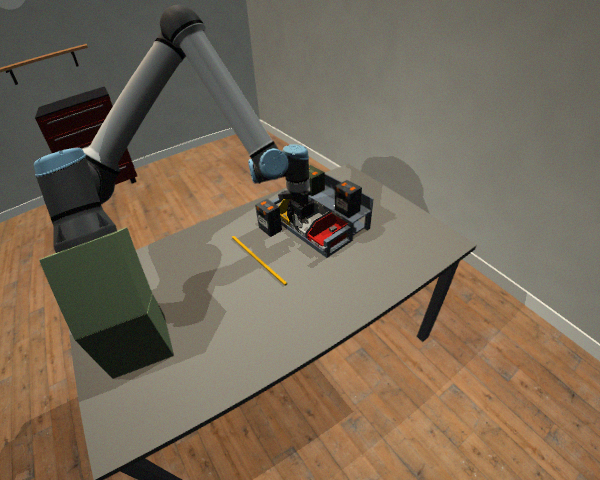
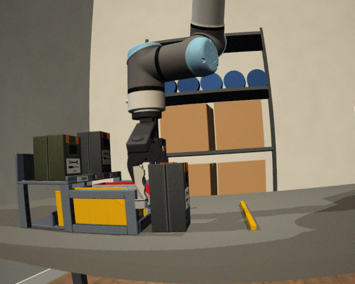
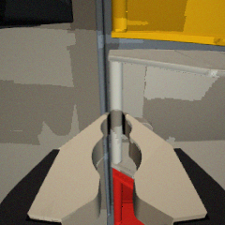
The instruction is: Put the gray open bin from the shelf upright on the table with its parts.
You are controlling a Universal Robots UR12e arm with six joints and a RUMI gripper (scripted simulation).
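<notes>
The beige two-jaw gripper (image 3: pixel 115 123) points straight down into the small blue-gray metal shelf unit (image 2: pixel 21 195) on the gray table top (image 1: pixel 310 330), and its jaws are clamped together on the thin upright wall of the pale gray open bin (image 3: pixel 115 89), which runs as a narrow vertical strip between the fingertips in the wrist view. That bin sits in the shelf's lower level, between a yellow open bin (image 2: pixel 98 210) on one side and a red open bin (image 1: pixel 327 229) on the other; its pale rim (image 3: pixel 164 65) shows just beyond the fingers, and the red bin's wall appears directly below the jaws. From the exterior view the fingers (image 2: pixel 138 177) dip behind a tall dark gray box with orange tabs (image 2: pixel 169 197) that stands on the table just beside the shelf's front corner. On the shelf's top board stand a dark green box (image 2: pixel 55 157) and another dark gray box (image 2: pixel 95 152). A slim yellow bar (image 1: pixel 259 260) lies flat on the table, well apart from the shelf. The arm's gray links (image 1: pixel 135 103) rise from a green block pedestal (image 1: pixel 96 289) at the table's far end. What the gray bin holds cannot be made out.
</notes>
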